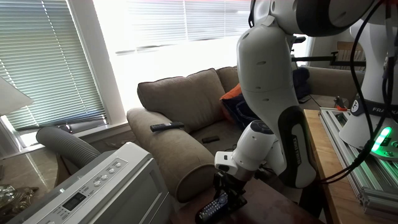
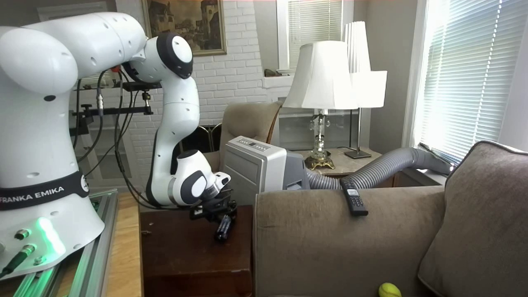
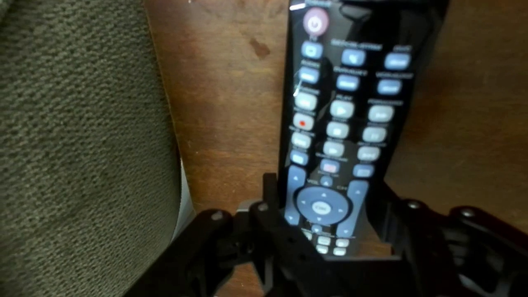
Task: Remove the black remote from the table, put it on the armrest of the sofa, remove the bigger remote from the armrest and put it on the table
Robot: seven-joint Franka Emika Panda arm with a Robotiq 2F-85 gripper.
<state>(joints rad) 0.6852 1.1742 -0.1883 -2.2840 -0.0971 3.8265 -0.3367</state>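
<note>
Gently lay the long, dark, pale-buttoned remote (image 3: 336, 132), clamped in the black tool (image 3: 326, 194), flat on the brown-wood counter (image 1: 258, 210), lower-centre.

The pale-buttoned remote (image 3: 330, 136) runs off the wrist view's top edge, its print mostly blurred to my eye; in an exterior view, the left edge slices a lampshade (image 1: 11, 98).
</note>
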